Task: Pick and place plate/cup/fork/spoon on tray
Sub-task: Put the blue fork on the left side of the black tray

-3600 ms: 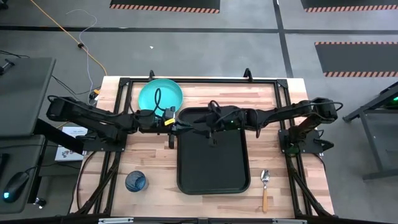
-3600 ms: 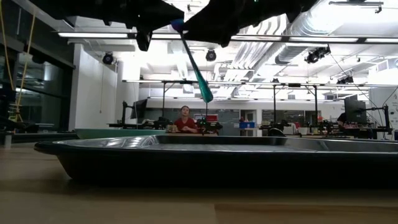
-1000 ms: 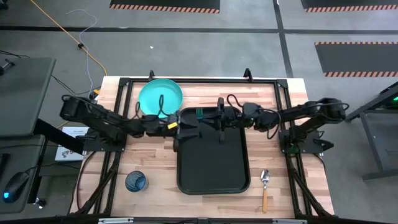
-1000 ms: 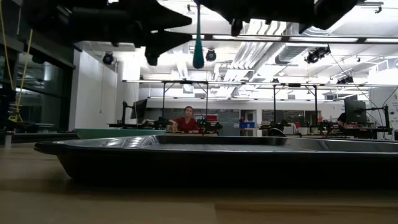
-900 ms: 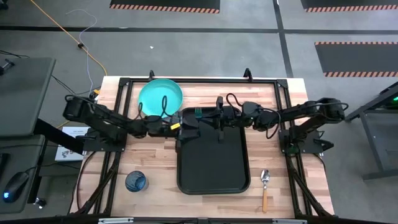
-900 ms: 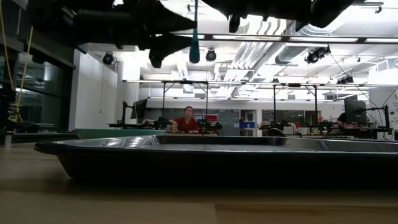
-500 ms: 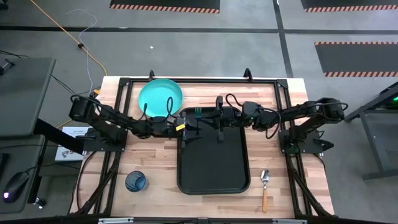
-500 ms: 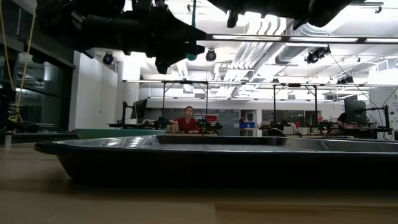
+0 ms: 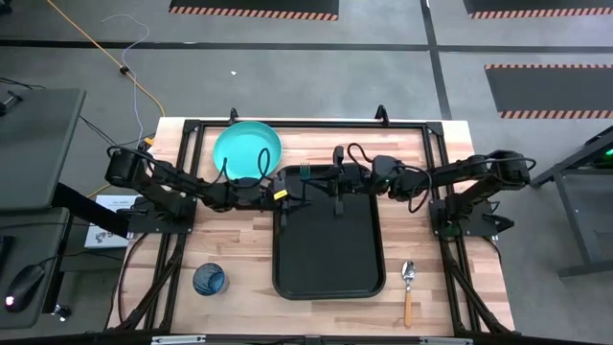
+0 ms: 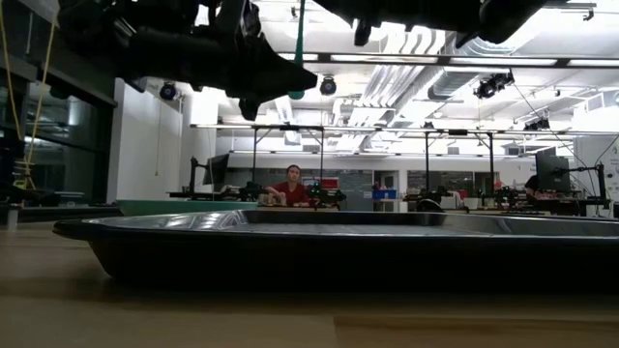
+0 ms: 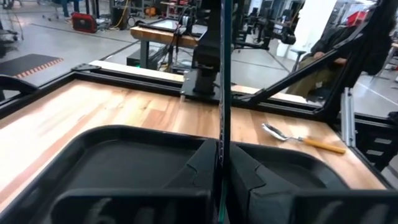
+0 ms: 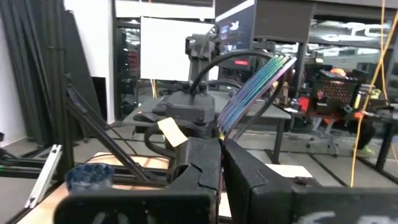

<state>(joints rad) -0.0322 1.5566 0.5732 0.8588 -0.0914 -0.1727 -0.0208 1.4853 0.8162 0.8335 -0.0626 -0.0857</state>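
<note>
The fork [image 9: 305, 173] hangs upright over the far end of the black tray [image 9: 328, 251], tines up, its handle end [image 10: 297, 93] lowest. My left gripper [image 9: 295, 192] and my right gripper [image 9: 321, 178] are both shut on it, meeting from opposite sides. The teal plate [image 9: 247, 150] lies flat on the table left of the tray's far end. The dark blue cup [image 9: 209, 280] stands near the front left. The spoon [image 9: 408, 287] lies flat, right of the tray's near end. My left gripper pinches the fork's slim handle [image 11: 221, 134] between its two shut fingers, coming level from the table's left, across the handle. The fork stands upright, clear of the tray. My right gripper pinches the fork below its tines [image 12: 249, 99], which stick up past the fingers; it comes level from the table's right.
The black frame rails [image 9: 316, 123] run round the tabletop. Bare wood [image 9: 239, 240] lies between cup and tray. People sit at desks in the room behind [image 10: 287, 188].
My left gripper has moved toward the table's right, up to the hanging fork, and has shut on its handle. My right gripper has risen and shut on the fork above the tray's far end.
</note>
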